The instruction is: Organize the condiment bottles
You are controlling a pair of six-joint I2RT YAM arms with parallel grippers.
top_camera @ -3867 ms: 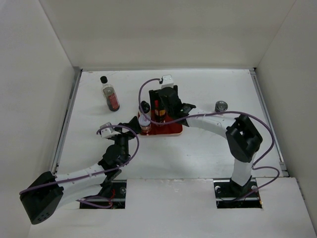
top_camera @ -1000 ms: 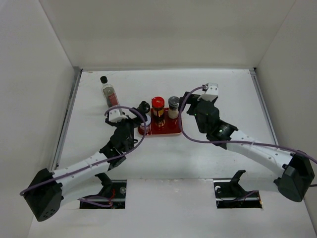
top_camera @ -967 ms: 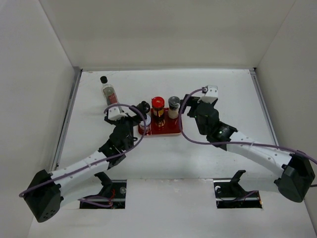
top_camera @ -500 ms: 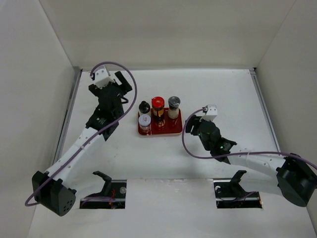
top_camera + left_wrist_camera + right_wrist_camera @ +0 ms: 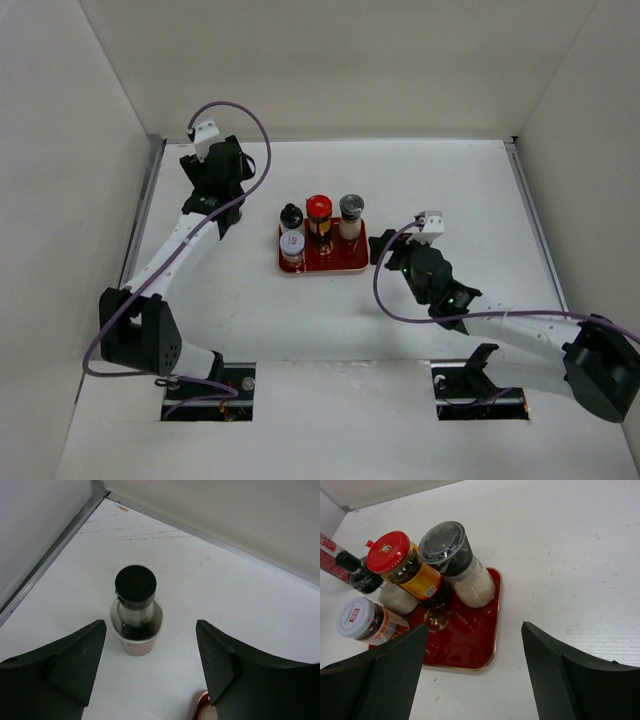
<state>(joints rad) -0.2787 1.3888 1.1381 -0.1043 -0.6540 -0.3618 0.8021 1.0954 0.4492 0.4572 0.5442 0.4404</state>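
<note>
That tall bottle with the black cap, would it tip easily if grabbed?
Probably yes: the tall bottle looks narrow and stands upright, so a nudge near the top could topple it. Its smooth clear wall may be slippery.

Along the far side of a flat red rectangular tray, a short black-capped bottle, a red-capped brown jar and a grey-lidded shaker are ranged left to right. A white-lidded jar is set nearer, and a tall clear black-capped bottle far left.

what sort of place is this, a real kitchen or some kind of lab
Most likely a robot test cell, not a kitchen: a white table boxed in by plain white walls, two cabled arms bolted at its near edge, and a red tray of condiment bottles as props.
</note>
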